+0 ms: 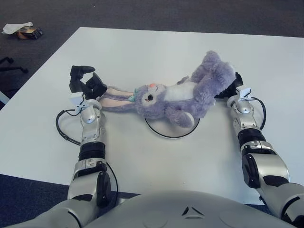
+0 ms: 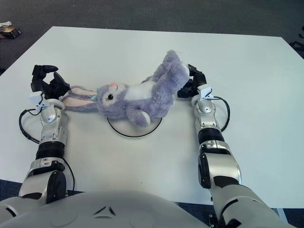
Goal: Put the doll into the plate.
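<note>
White table [image 1: 156,52]: both hands [image 1: 85,85] [image 2: 192,81] grip doll [image 1: 178,97] over plate [image 1: 164,136].

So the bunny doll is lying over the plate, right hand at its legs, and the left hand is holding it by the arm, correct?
Not quite. The left hand is at the doll's long ears, not its arm; the left eye view shows the ears stretching left to that hand. The rest holds: the doll lies over the plate, and the right hand is at its legs.

Silver-grey jointed arms with black bands, looping black wrist cables, black three-finger robot hands, grey torso shell.
</note>
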